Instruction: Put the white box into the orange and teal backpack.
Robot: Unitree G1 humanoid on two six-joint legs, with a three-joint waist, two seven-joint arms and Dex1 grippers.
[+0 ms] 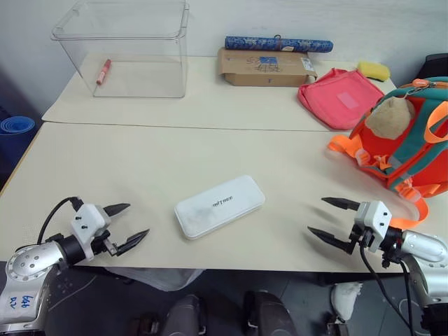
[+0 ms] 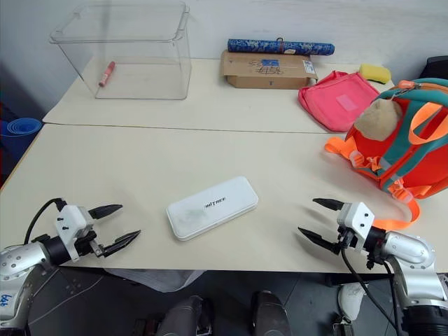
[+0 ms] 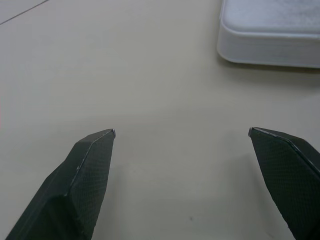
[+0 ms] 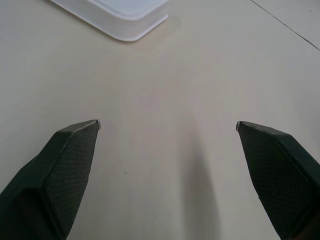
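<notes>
The white box (image 1: pixel 220 206) lies flat on the near table, midway between my arms, with small dark lettering on its lid. One end of the white box (image 3: pixel 272 32) appears in the left wrist view, a corner of the white box (image 4: pixel 120 15) in the right wrist view. The orange and teal backpack (image 1: pixel 406 140) stands at the table's right side with a tan plush ball on it. My left gripper (image 1: pixel 129 224) hovers open to the left of the box, and my right gripper (image 1: pixel 325 218) hovers open to its right, below the backpack. Both hold nothing.
On the far table stand a clear plastic bin (image 1: pixel 126 49) with a red marker inside, a brown cardboard box (image 1: pixel 266 66), a blue patterned roll (image 1: pixel 278 44), a flat pink-red bag (image 1: pixel 339 98) and a yellow sponge (image 1: pixel 374 70). A blue rolled mat (image 1: pixel 15 126) stands at the left.
</notes>
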